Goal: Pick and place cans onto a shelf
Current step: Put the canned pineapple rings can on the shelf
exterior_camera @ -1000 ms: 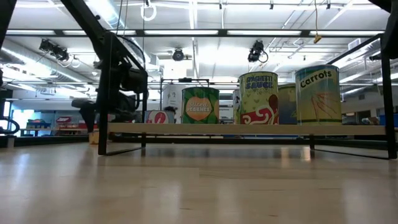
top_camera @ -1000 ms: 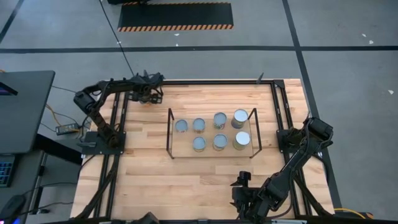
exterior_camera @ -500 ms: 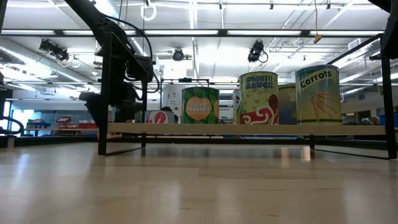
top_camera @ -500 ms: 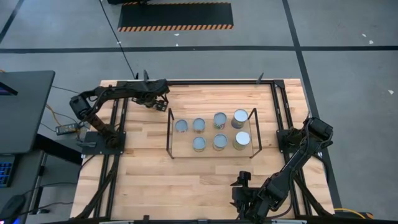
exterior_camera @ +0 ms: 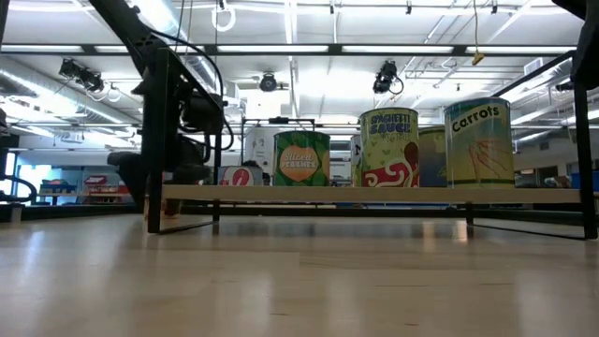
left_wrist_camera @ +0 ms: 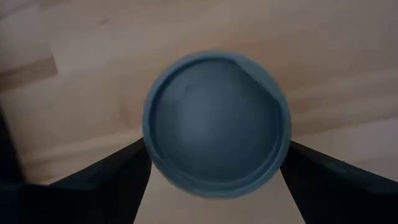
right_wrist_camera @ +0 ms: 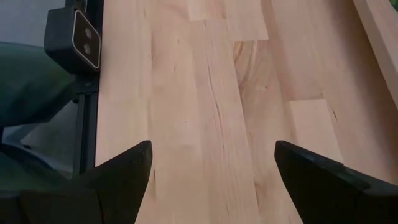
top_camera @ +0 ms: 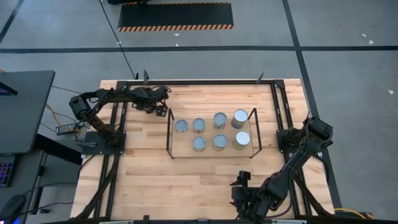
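Left claw (top_camera: 160,109) moved toward the shelf (top_camera: 211,132), straddling a can (left_wrist_camera: 216,123), grip unclear

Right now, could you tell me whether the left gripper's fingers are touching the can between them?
Touching. In the left wrist view, the left gripper has both fingers meeting the sides of the can, with no gap on either side.
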Controlling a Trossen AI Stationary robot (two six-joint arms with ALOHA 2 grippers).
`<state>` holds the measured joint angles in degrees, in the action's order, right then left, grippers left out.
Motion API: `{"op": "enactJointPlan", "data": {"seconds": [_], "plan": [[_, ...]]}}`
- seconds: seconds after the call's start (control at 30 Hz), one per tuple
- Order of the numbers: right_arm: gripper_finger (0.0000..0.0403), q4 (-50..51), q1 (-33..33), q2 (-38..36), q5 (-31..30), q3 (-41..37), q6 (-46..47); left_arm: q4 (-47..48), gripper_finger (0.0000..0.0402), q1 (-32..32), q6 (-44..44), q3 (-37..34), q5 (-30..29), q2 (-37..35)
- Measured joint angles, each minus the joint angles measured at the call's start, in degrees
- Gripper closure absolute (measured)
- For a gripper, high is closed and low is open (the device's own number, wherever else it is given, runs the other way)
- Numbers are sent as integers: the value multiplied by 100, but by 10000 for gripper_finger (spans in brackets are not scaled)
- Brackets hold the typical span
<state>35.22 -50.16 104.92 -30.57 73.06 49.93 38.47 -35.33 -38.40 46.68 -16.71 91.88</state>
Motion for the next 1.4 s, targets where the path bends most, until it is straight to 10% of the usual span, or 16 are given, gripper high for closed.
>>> {"op": "enactJointPlan", "data": {"seconds": [0.6,1.1,1.4], "plan": [[56,0,69,0,43,0,213,-1120,111,-146,618,-170,17,-32],[56,143,259,0,365,2,146,2652,112,800,1572,2110,146,-1903],[56,192,593,0,463,2,-59,2684,112,2487,1664,3326,153,-2506]]}}
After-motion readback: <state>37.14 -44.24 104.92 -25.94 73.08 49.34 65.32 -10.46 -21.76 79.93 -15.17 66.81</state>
